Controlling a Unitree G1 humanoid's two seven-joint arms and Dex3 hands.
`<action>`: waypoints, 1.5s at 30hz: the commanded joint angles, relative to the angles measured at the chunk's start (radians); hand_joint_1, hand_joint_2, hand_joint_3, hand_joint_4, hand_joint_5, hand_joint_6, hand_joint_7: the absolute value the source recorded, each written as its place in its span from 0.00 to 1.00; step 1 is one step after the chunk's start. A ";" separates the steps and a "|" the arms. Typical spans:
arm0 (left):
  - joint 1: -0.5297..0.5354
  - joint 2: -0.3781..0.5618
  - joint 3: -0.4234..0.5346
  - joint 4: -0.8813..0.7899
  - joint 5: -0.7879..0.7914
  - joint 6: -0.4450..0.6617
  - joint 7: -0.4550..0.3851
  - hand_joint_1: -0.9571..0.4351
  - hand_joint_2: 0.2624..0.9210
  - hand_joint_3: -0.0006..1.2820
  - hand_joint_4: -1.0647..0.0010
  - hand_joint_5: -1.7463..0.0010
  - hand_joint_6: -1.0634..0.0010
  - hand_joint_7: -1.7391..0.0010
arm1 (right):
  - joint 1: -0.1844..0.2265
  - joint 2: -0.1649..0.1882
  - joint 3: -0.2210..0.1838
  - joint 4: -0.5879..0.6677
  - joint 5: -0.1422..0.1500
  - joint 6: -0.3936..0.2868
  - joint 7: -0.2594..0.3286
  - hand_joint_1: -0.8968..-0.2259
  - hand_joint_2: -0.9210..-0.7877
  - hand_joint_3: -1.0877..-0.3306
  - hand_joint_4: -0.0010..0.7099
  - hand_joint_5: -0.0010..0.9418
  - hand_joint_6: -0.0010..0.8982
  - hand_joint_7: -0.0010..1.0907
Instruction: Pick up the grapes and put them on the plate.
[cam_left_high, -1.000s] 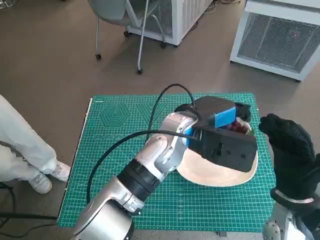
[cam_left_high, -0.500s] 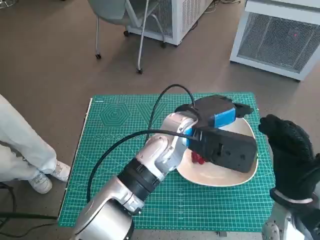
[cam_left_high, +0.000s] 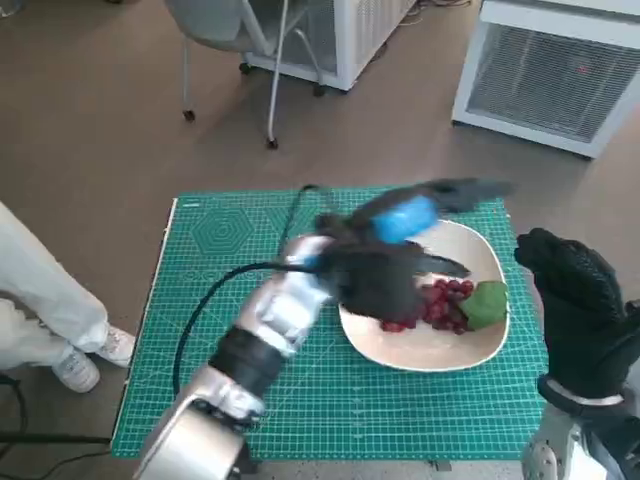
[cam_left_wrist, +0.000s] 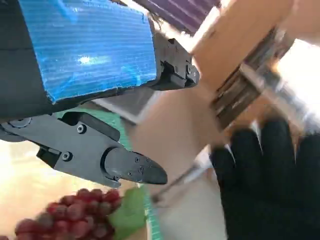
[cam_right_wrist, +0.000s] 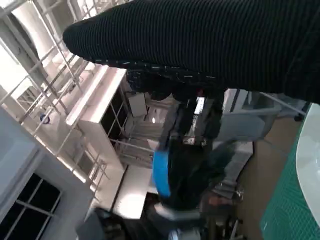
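The bunch of dark red grapes (cam_left_high: 437, 305) with a green leaf (cam_left_high: 485, 303) lies on the round cream-coloured plate (cam_left_high: 430, 348), in the half of the plate nearer the robot's right side, the leaf touching the fruit on the side towards the rim. In the left wrist view the same red grapes (cam_left_wrist: 70, 215) and leaf (cam_left_wrist: 127, 212) sit below the black fingers (cam_left_wrist: 107, 162) of the left hand, apart from them, with nothing between fingers and fruit. The blue-taped black left hand (cam_left_high: 405, 225) shows blurred above the plate's far edge, its fingers spread and holding nothing; its pale forearm (cam_left_high: 270, 325) crosses the green cutting mat (cam_left_high: 200, 310) beside the plate. The right hand in the black knitted glove (cam_left_high: 575, 300) stands upright just off the plate's rim on the robot's right, over the mat's edge, empty, its fingers loosely curved and apart from the plate. The plate rests on the mat. Beyond the mat from the plate, a grey chair (cam_left_high: 225, 30) on castors and white ventilated cabinets (cam_left_high: 555, 75) stand on the brown floor. On the far side of the mat from the plate, a person's pale trouser leg (cam_left_high: 40, 290) and white shoe (cam_left_high: 85, 360) show
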 joint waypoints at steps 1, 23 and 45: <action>0.099 0.048 0.092 -0.044 -0.120 -0.078 -0.046 0.34 1.00 0.14 0.76 0.99 0.70 0.99 | 0.006 0.008 0.004 0.020 0.001 0.006 -0.001 0.75 0.00 0.67 0.68 0.37 0.26 0.79; 0.486 0.065 0.359 -0.314 -0.612 -0.061 -0.274 0.29 1.00 0.25 0.77 1.00 0.68 0.99 | -0.013 0.016 0.032 0.012 -0.012 0.022 -0.010 0.73 0.00 0.68 0.69 0.37 0.26 0.77; 0.611 0.006 0.387 -0.450 -0.684 -0.011 -0.261 0.27 1.00 0.33 0.82 1.00 0.77 1.00 | -0.012 0.016 0.043 0.012 -0.016 0.049 -0.012 0.74 0.00 0.66 0.69 0.38 0.26 0.78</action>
